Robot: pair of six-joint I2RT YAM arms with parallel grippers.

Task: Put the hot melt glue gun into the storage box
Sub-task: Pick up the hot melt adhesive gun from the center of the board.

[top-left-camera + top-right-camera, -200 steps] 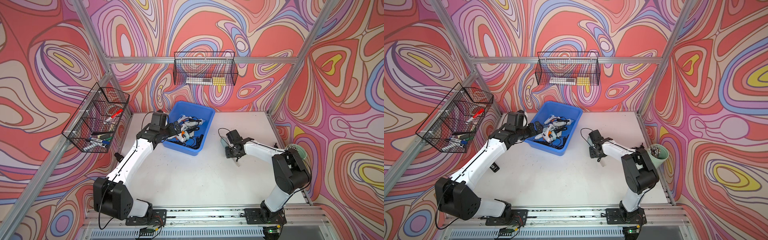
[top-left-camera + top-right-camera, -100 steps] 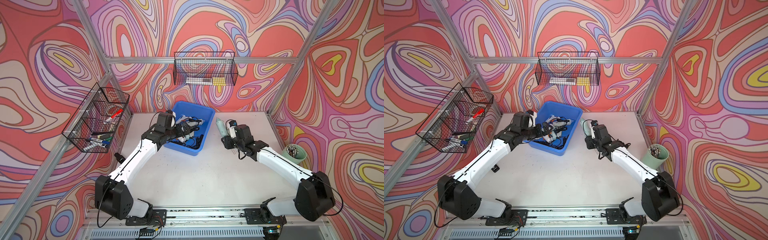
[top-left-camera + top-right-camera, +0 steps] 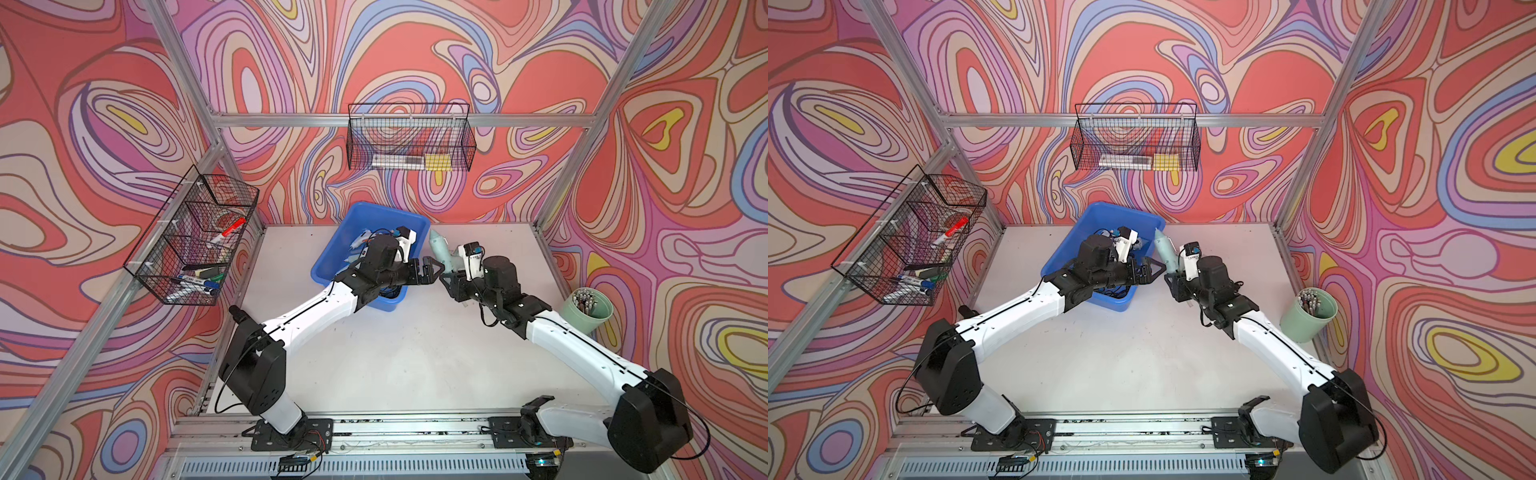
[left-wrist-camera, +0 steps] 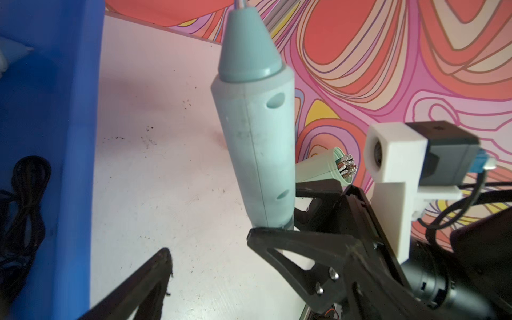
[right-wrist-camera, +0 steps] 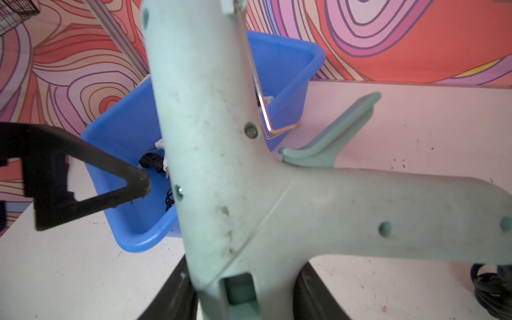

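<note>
Handover beside the storage box (image 3: 386, 208).
My right gripper (image 3: 452, 277) clamps the hot melt glue gun (image 3: 441, 251) by its rear, just outside the box's rim; left gripper (image 4: 207, 245) gapes wide, apparently to take it.

In a top view the table (image 3: 415, 353) lies bare across the lower middle. At centre the left gripper (image 3: 436, 269) fills the gap between box (image 3: 323, 272) and glue gun (image 3: 440, 249); a cup (image 3: 582, 313) stands at the right edge
</note>
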